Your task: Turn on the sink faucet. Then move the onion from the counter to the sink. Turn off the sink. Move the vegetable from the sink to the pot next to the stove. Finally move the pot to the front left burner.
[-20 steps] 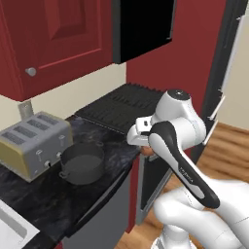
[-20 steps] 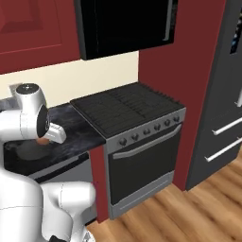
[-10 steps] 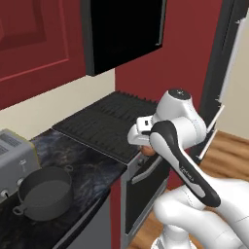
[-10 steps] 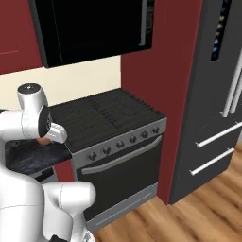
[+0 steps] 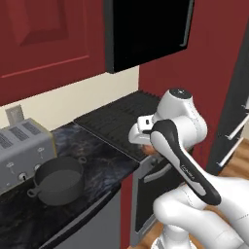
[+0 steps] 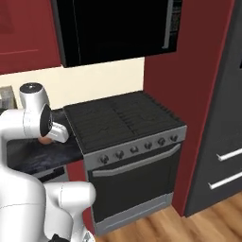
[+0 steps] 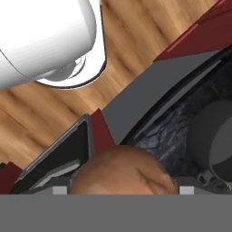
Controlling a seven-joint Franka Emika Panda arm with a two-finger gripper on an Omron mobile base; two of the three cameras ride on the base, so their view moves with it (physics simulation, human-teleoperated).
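Gripping onion (image 7: 121, 171) between claw (image 7: 121, 189) tips, above counter (image 7: 174, 129) edge.

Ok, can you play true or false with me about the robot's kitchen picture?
1. The onion sits between the robot's fingers. True.
2. The pot is already on the stove. False: it stands on the counter beside the toaster.
3. The pot has an onion inside. False: it looks empty.
4. The stove has a row of knobs on its front. True.
5. The floor is wooden. True.
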